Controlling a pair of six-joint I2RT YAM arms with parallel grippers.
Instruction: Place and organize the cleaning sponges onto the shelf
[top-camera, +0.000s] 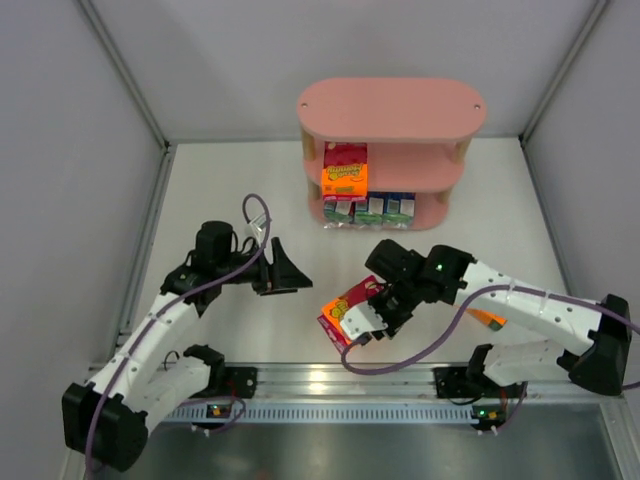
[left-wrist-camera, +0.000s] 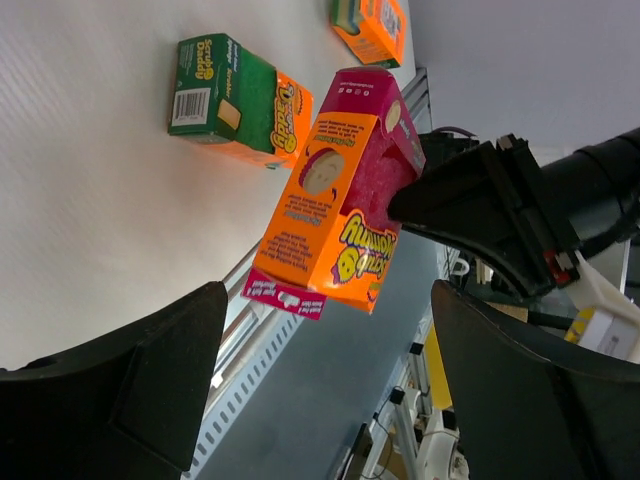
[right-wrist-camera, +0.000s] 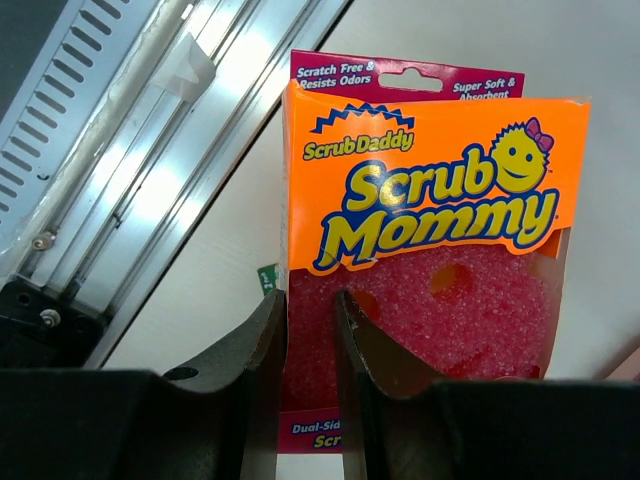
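**Desk:** What's biggest on your overhead?

**Me:** The white table (top-camera: 230, 190). The pink shelf (top-camera: 390, 108) stands at its far side, well beyond both arms. On the middle tier I see a shelved orange pack (top-camera: 344, 168) upright at the left end. Along the bottom tier, a row of blue-and-white packs (top-camera: 372, 208) sits side by side.

**Desk:** And the grippers?

**Me:** My right gripper (top-camera: 368, 318) is clamped on an orange-and-magenta pack (right-wrist-camera: 440, 200). Its two fingers are pinched close together against the pink lower half, below the printed card. The pack hangs tilted off the table, near the metal rail (top-camera: 330, 378) at the front edge.

**Desk:** Left side?

**Me:** The left gripper (top-camera: 288, 270) is spread wide with nothing between its fingers. It points toward the held pack, which sits framed between those fingers in the left wrist view but clearly beyond them, not touching.

**Desk:** Anything loose?

**Me:** A green-and-orange pack (left-wrist-camera: 235, 100) lies on the table past the held one. Another pack (left-wrist-camera: 370, 28) is cut off at the frame's top.
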